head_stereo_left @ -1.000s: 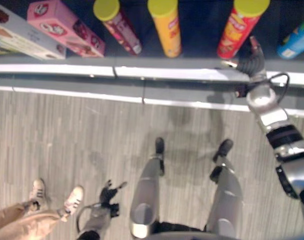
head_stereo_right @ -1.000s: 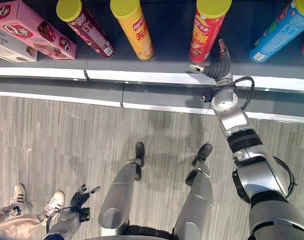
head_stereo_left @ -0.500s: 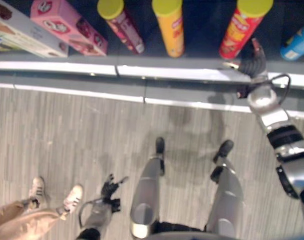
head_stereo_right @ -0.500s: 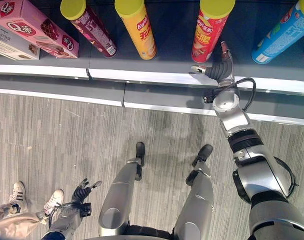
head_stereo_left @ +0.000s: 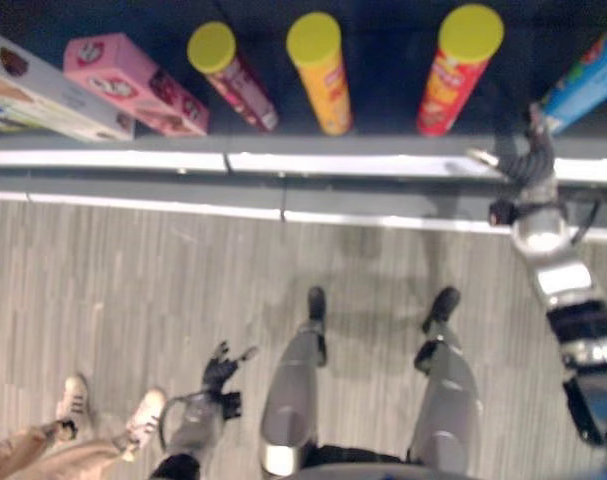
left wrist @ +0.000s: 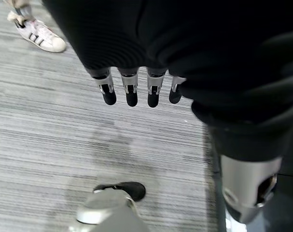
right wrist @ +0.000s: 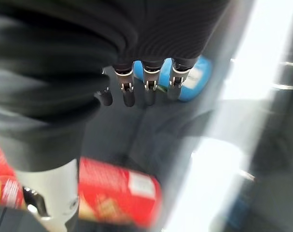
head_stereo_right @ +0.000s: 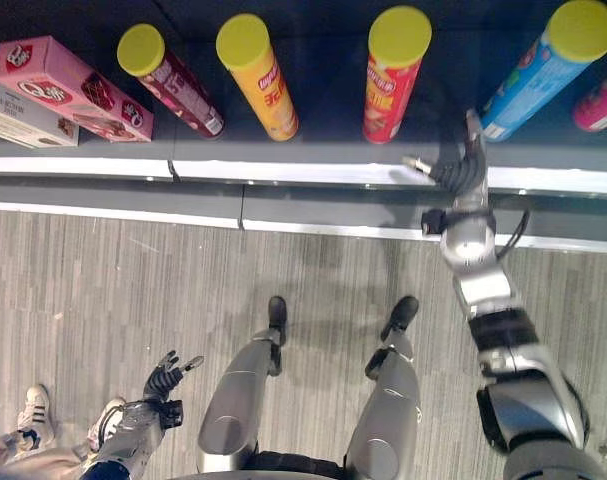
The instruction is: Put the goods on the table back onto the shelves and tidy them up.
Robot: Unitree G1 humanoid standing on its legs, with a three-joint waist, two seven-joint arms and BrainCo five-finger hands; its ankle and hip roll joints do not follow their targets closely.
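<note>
Several chip tubes with yellow lids stand on the dark shelf (head_stereo_right: 323, 150): a maroon tube (head_stereo_right: 169, 82), a yellow tube (head_stereo_right: 258, 78), a red tube (head_stereo_right: 391, 75) and a blue tube (head_stereo_right: 538, 67). My right hand (head_stereo_right: 461, 165) reaches over the shelf's front edge between the red tube and the blue tube, fingers straight, holding nothing; its fingers (right wrist: 146, 87) point toward the blue tube (right wrist: 192, 79), with the red tube (right wrist: 117, 195) beyond the thumb. My left hand (head_stereo_right: 165, 378) hangs low over the floor, its fingers (left wrist: 132, 92) relaxed and empty.
A pink box (head_stereo_right: 71, 88) and a pale grey box (head_stereo_right: 23, 120) lie at the shelf's left end. A pink pack (head_stereo_right: 598, 102) shows at the far right. A person's white shoes (head_stereo_right: 31, 412) stand on the grey wood floor at lower left, one shoe (left wrist: 37, 36) near my left hand.
My right hand has moved to the right along the shelf edge, away from the red tube toward the blue one. The camera has shifted. The left hand stays low.
</note>
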